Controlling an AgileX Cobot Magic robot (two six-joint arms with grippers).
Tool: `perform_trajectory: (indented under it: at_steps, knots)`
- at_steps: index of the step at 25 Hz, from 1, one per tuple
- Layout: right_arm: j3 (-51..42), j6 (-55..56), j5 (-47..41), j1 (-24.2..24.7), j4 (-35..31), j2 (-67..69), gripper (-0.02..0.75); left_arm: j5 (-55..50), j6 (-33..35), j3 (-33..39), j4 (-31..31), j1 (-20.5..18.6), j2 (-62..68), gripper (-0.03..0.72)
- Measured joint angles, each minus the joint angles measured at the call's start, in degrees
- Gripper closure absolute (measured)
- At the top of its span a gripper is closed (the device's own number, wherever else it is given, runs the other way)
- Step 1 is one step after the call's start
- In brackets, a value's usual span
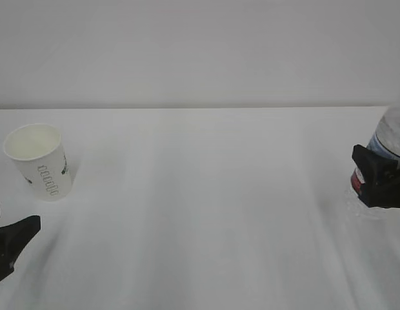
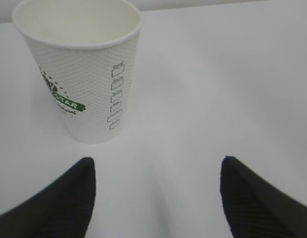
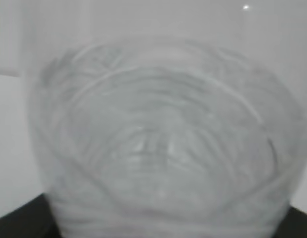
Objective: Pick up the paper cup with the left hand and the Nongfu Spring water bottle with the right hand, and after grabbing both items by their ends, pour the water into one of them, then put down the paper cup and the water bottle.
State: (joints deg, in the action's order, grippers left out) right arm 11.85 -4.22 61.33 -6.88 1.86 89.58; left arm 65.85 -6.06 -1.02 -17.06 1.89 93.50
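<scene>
The paper cup [image 1: 39, 161] stands upright at the left of the white table [image 1: 206, 219], white with dark lettering and green marks. In the left wrist view the paper cup [image 2: 81, 74] sits ahead and left of the jaw gap, apart from both fingers. My left gripper [image 1: 13, 219] [image 2: 157, 161] is open and empty just in front of it. At the right edge the Nongfu Spring water bottle [image 1: 388, 145] is held up off the table with my right gripper [image 1: 379, 184] shut on its labelled body. The bottle [image 3: 158, 124] fills the right wrist view, blurred, between the jaws of the right gripper [image 3: 158, 220]. No water stream shows.
A plain pale wall rises behind the table's far edge. The bottle and right gripper are cut off by the right edge of the exterior view, and the left gripper by its lower left corner.
</scene>
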Motion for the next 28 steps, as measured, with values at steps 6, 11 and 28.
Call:
perform_trajectory:
  at_steps: [6,11,28]
  knots:
    - [0.0,0.0,-1.1,0.0,0.5,-3.3,0.254,0.0,0.0,0.0,0.3,0.0,0.0,0.118]
    - [-0.1,0.2,-3.1,0.0,0.8,-4.9,0.255,0.0,0.0,-0.1,2.4,0.0,0.0,0.119]
    - [-0.1,2.9,-3.4,0.0,2.5,-5.2,0.255,0.0,0.0,-8.8,4.8,0.0,4.6,0.038]
